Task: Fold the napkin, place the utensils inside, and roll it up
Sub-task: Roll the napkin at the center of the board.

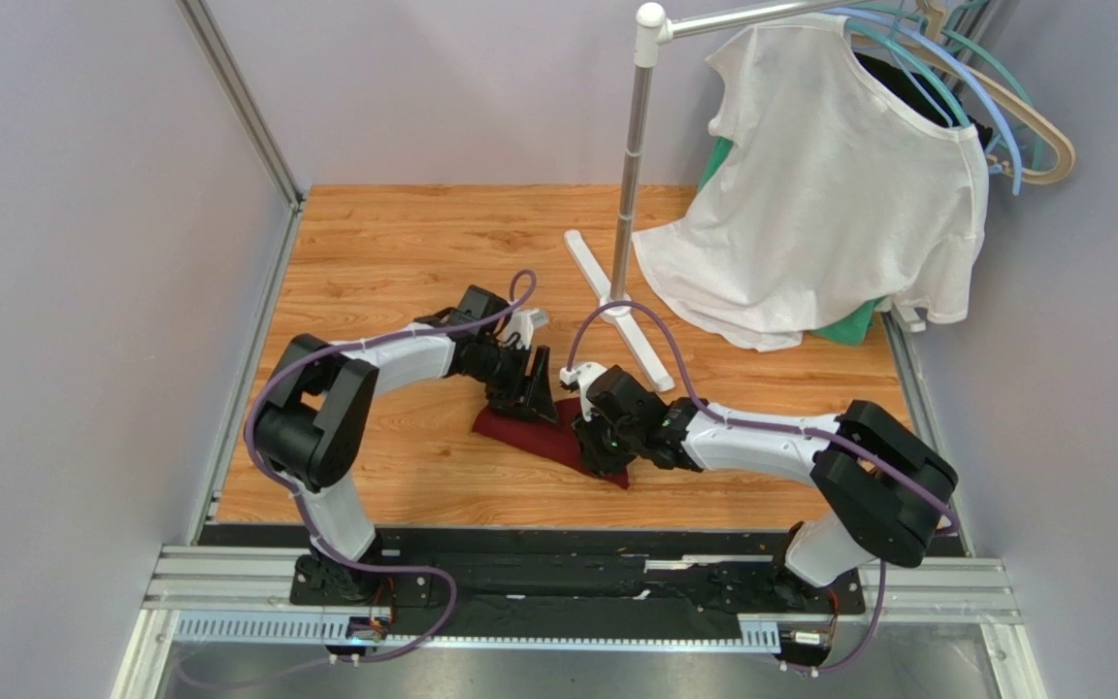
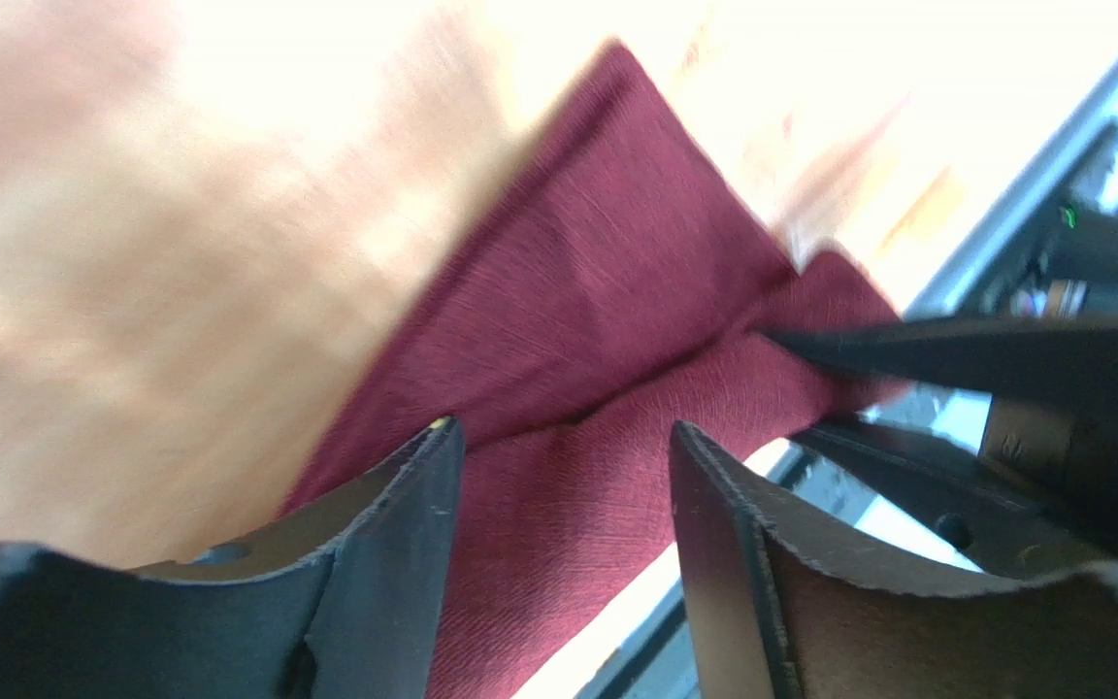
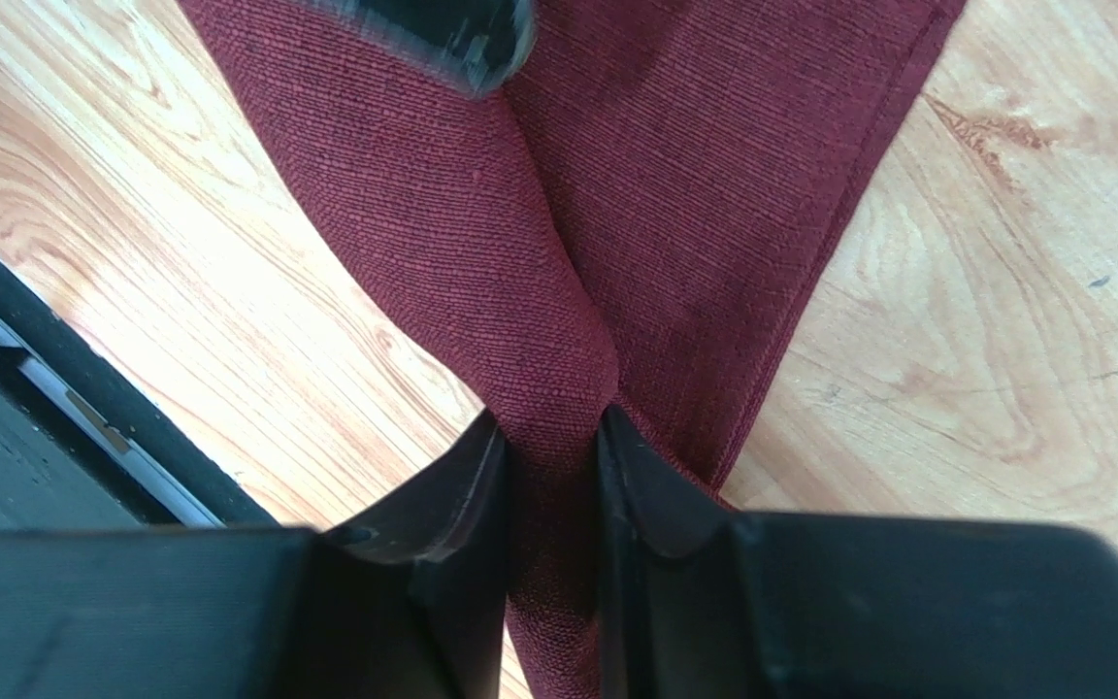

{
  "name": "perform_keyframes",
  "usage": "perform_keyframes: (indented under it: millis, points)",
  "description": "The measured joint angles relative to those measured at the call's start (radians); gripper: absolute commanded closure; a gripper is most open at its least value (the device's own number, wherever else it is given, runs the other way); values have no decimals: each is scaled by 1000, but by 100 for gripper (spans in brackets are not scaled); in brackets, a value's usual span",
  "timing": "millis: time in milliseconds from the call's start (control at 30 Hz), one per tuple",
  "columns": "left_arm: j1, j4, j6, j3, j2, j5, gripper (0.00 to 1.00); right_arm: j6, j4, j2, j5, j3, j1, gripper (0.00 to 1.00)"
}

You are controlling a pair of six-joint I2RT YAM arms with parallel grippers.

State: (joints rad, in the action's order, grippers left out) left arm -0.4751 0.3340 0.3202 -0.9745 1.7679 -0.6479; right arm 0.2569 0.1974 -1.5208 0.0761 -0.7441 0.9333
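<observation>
One napkin (image 1: 543, 433), centre frame. Two arms: left arm (image 1: 390, 357), right arm (image 1: 755, 437). One white T-shirt (image 1: 828, 190), upper right. One rack stand (image 1: 635, 175). Hangers (image 1: 1058, 146) bunched far upper right: several, exact count unclear. One green cloth (image 1: 854, 324) under shirt.

Overhead; both wrists close over napkin (image 3: 667, 219)

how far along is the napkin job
Early. Nothing looks finished: the napkin lies creased, not neatly folded. In hand: the right gripper pinches a ridge of it, the left gripper stands open over it. To do: finishing the fold, utensils (none in view), rolling.
</observation>
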Motion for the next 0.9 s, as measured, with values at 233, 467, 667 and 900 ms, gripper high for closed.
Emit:
perform_keyframes:
  millis: [233, 467, 667, 900]
  points:
    - [19, 48, 48, -101, -116, 208, 31, 60, -35, 0, -4, 17, 1, 83]
    - [67, -24, 143, 29, -376, 422, 31, 107, -90, 17, -8, 53, 3, 83]
    - [128, -138, 256, 371, -563, 455, 31, 126, -122, 12, 20, 64, 3, 84]
    - [162, -275, 353, 525, -603, 414, 30, 150, -190, -18, 84, 68, 3, 84]
